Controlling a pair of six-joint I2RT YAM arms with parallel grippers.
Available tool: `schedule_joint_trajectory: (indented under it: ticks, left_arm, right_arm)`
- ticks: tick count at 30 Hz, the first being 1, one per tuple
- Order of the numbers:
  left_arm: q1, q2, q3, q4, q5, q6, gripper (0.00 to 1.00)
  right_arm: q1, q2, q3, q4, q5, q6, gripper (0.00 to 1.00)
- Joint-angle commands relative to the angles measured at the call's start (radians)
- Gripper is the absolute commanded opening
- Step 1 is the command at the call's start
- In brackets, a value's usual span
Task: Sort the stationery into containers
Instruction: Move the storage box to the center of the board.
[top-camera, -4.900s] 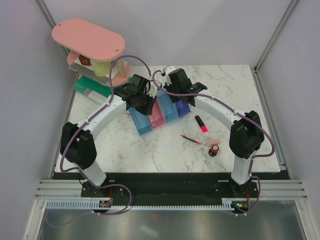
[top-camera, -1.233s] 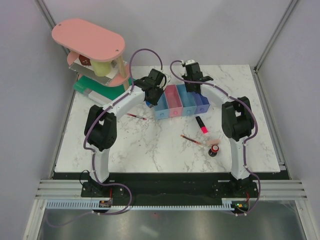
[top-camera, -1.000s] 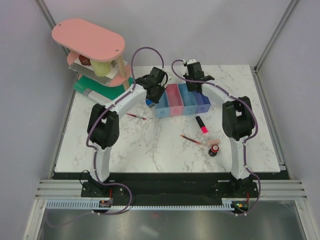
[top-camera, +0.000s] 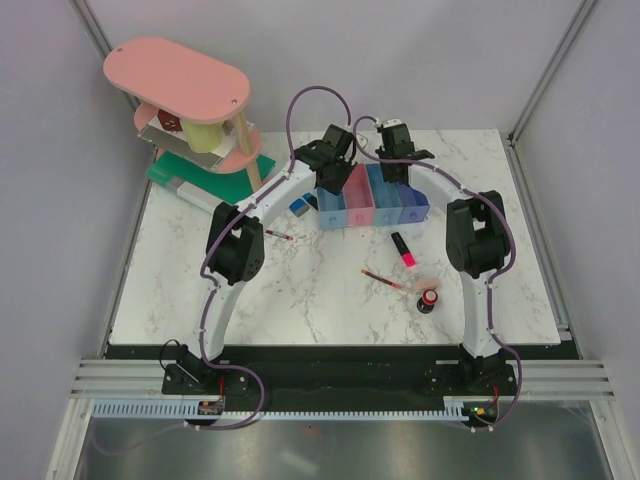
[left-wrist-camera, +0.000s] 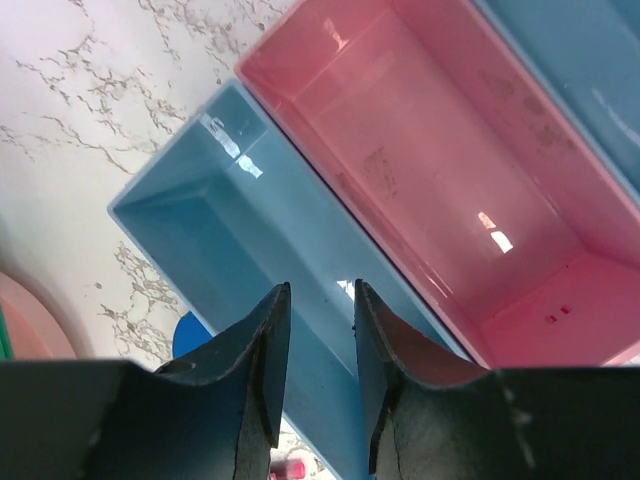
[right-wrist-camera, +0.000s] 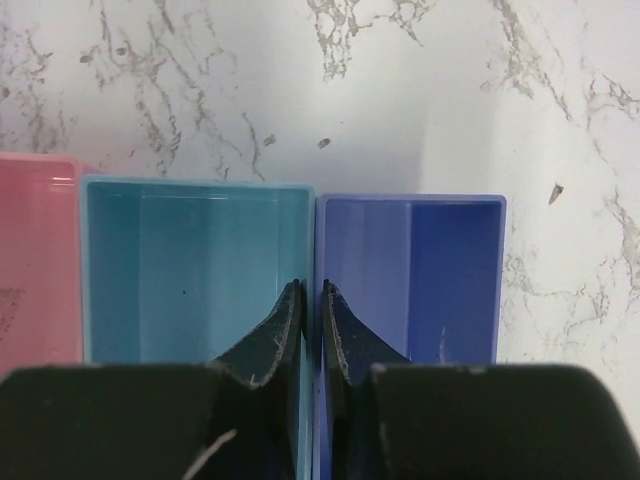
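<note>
Four bins stand in a row at the table's back: light blue (top-camera: 333, 215), pink (top-camera: 358, 210), light blue (top-camera: 384, 208), purple-blue (top-camera: 410, 205). My left gripper (top-camera: 334, 182) hangs over the leftmost light blue bin (left-wrist-camera: 200, 230), jaws a little apart and empty (left-wrist-camera: 320, 290); the pink bin (left-wrist-camera: 430, 170) is beside it. My right gripper (top-camera: 394, 176) is shut (right-wrist-camera: 311, 285) on the touching walls of the light blue bin (right-wrist-camera: 180, 260) and the purple-blue bin (right-wrist-camera: 420, 270). On the table lie a small blue-white block (top-camera: 300, 205), a pink-red marker (top-camera: 403, 249), two thin red pens (top-camera: 272, 234) (top-camera: 382, 278), a pale eraser (top-camera: 427, 285) and a red-and-black knob (top-camera: 428, 301).
A large pink oval-topped stand (top-camera: 175, 80) and a green flat box (top-camera: 195, 172) stand at the back left. Grey walls close the table (top-camera: 300, 300) on three sides. The arms arch over the table's middle from the near edge.
The row of bins has slid a little to the right with my right gripper on it. My left gripper has moved right, from the row's left end to over the leftmost bin.
</note>
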Motion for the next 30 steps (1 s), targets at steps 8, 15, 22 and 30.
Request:
schedule_joint_trajectory:
  ticks: [8, 15, 22, 30]
  left_arm:
    - [-0.034, 0.099, 0.099, -0.03, -0.029, 0.027, 0.39]
    - [-0.035, 0.16, 0.168, -0.024, -0.072, 0.052, 0.39]
    - [-0.035, 0.207, 0.211, -0.004, -0.103, 0.073, 0.39]
    - [-0.032, 0.22, 0.185, 0.001, -0.186, 0.096, 0.37]
  right_arm:
    - [-0.015, 0.063, 0.053, -0.022, 0.087, -0.04, 0.12]
    - [-0.03, 0.088, 0.088, -0.022, 0.102, -0.047, 0.11]
    - [-0.028, 0.128, 0.143, -0.02, 0.136, -0.053, 0.1]
    - [-0.028, 0.154, 0.176, -0.019, 0.11, -0.034, 0.08]
